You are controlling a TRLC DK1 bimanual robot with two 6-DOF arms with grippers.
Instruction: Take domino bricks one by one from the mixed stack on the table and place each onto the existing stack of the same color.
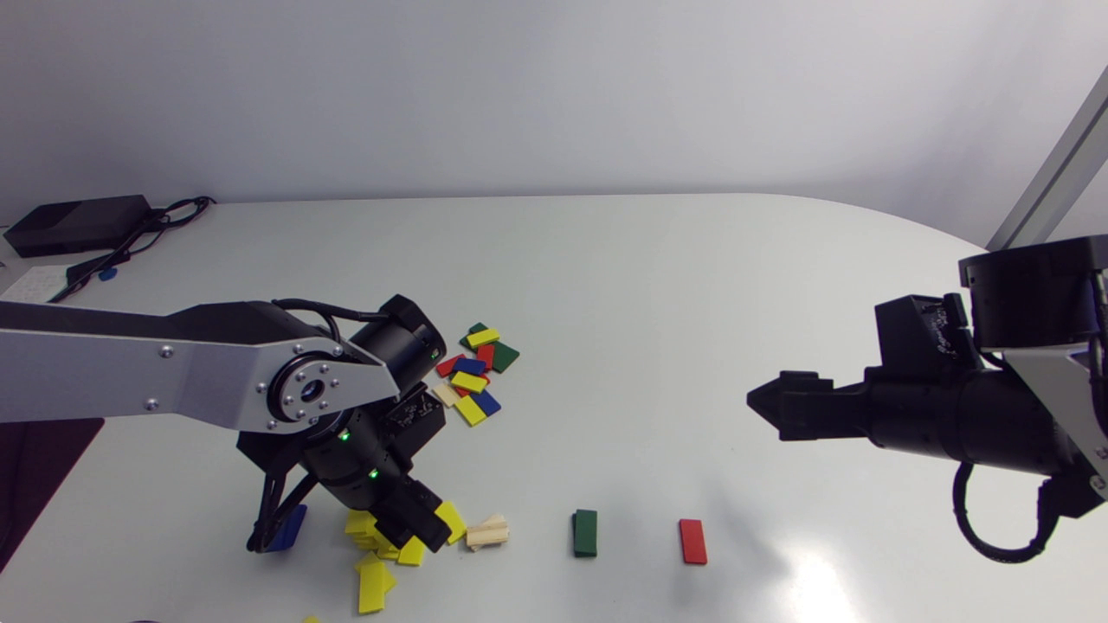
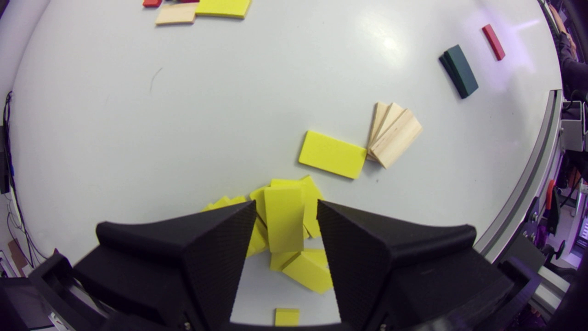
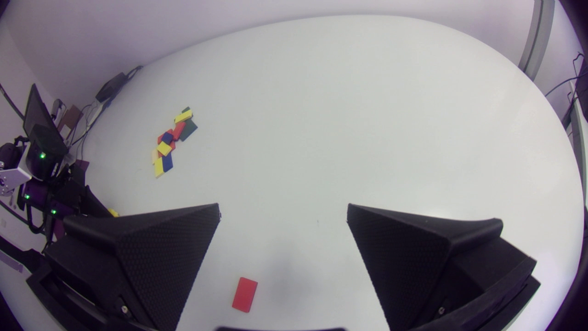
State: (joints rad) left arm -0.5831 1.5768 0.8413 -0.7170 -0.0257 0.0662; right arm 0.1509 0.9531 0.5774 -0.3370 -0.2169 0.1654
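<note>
While my left end effector [image 2: 285,207] hangs just above the yellow stack [image 2: 308,271], its fingers stand a narrow way apart. The topmost yellow brick [image 2: 284,218] lies between them with a gap on either side, so they grip nothing. Just beside the yellow stack, toward my right arm, a single yellow brick [image 2: 332,154] lies flat next to the fanned wooden stack [image 2: 394,138]. Farther that way come the green stack [image 1: 585,532] and then the red brick [image 1: 692,541]. On the yellow stack's other side a blue brick [image 1: 290,528] is partly hidden by my left arm. The mixed stack [image 1: 474,376] sits farther up the table [image 1: 658,285] from the yellow stack. My right end effector [image 3: 283,211] is well apart from the yellow stack, beyond the red brick, its fingers spread wide and empty. Far behind the yellow stack lies a paper sheet [image 1: 35,281], its print too small to read.
</note>
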